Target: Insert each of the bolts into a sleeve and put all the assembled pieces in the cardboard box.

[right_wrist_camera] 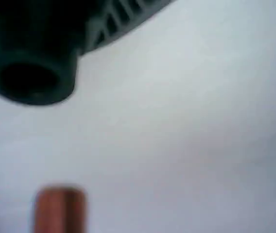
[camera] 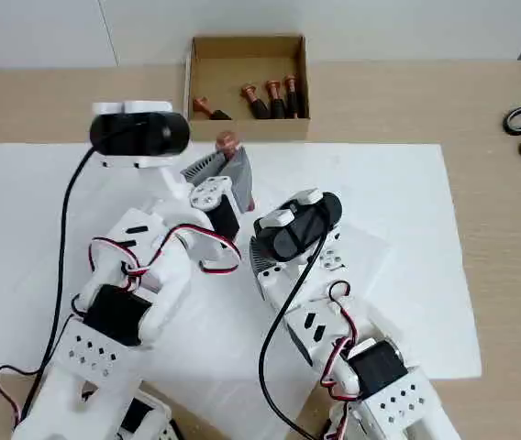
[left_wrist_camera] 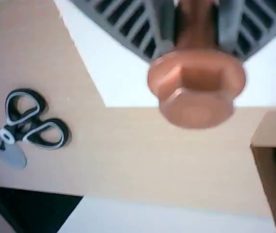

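Right tool (camera: 260, 258) grips a black sleeve (right_wrist_camera: 28, 73) mid-tabletop; at its eleven o'clock, left tool (camera: 232, 167) clamps a copper bolt (left_wrist_camera: 196, 87), not yet inserted. At twelve o'clock, the cardboard box (camera: 233, 66) holds about four assembled pieces (camera: 270, 99)

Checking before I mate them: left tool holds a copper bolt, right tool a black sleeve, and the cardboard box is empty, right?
No. The cardboard box is not empty: the high view shows several assembled pieces lying inside it. The rest stands.
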